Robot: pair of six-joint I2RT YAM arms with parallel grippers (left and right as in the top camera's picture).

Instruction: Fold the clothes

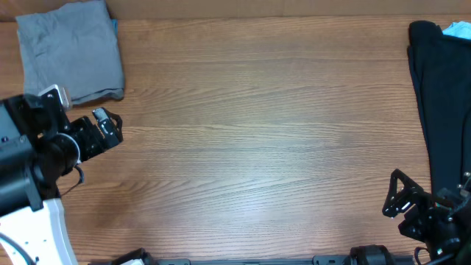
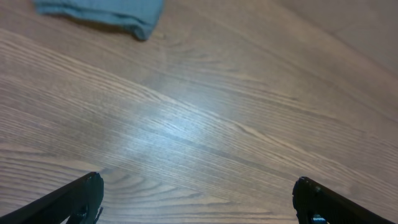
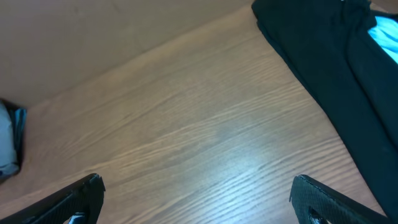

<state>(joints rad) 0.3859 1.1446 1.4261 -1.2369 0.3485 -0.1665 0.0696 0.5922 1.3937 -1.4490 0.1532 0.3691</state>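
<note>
At the far left corner of the counter (image 1: pixel 265 140), the grey clothes (image 1: pixel 70 51) are seen lying flat as a roughly rectangular folded stack, with a sliver of light-blue cloth (image 1: pixel 114 26) showing at the upper right edge. Just beside the near edge of that stack, the left gripper (image 1: pixel 110 126) is held over bare wood and is not touching the fabric. In the left wrist view, the left gripper (image 2: pixel 199 193) is shown with its fingers (image 2: pixel 81 196) spread wide apart and nothing between them, while one corner of the grey clothes (image 2: pixel 102 14) is visible at the top left, well ahead of the fingertips. Along the right edge of the counter a black garment (image 1: pixel 441 110) is draped, and a light-blue patch (image 1: pixel 458 29) is seen at its far end. The right gripper (image 1: pixel 401 195) is placed at the near right corner, just beside that garment. In the right wrist view, the right gripper (image 3: pixel 196 196) is likewise shown spread apart and empty above bare wood, with the black garment (image 3: pixel 323 50) and the light-blue patch (image 3: pixel 385 34) at the upper right.
</note>
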